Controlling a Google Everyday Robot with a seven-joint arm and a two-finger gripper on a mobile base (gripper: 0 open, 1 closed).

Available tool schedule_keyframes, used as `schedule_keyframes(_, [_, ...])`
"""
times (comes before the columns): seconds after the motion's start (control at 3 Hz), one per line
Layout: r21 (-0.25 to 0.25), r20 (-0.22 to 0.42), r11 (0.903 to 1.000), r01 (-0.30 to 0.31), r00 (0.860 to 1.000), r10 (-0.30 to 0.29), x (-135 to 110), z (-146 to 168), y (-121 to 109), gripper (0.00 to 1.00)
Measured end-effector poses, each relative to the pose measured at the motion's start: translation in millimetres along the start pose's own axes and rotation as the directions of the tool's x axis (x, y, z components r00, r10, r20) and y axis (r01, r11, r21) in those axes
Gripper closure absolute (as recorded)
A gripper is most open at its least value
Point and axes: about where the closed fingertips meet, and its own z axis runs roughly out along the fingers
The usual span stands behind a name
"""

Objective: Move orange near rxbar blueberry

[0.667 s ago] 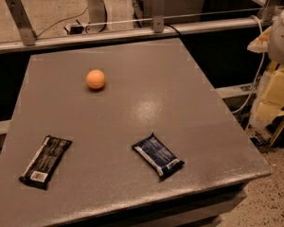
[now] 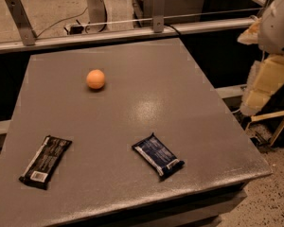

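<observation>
The orange [image 2: 95,79] is a small round fruit on the grey table [image 2: 146,98], in the far left part. The rxbar blueberry [image 2: 158,155] is a dark blue wrapped bar lying flat and askew near the front edge, right of centre. The two are well apart. My gripper [image 2: 264,86] hangs with the white arm [image 2: 279,22] off the table's right side, away from both things and holding nothing that shows.
A black-wrapped bar with a white barcode patch [image 2: 45,161] lies at the front left. A metal rail with posts [image 2: 157,4] runs behind the table's far edge. The floor [image 2: 270,193] drops off at the right and front.
</observation>
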Motion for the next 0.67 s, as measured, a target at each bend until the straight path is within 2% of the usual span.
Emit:
schedule_keyframes(0.33, [0.049,0.179,0.9934,0.104,0.978,-0.111,-70.2,32.4,-69.4,0.0])
schedule_keyframes(0.67, [0.132,0.422,0.985,0.111,0.893,-0.157,-146.3,64.4,-127.2,0.0])
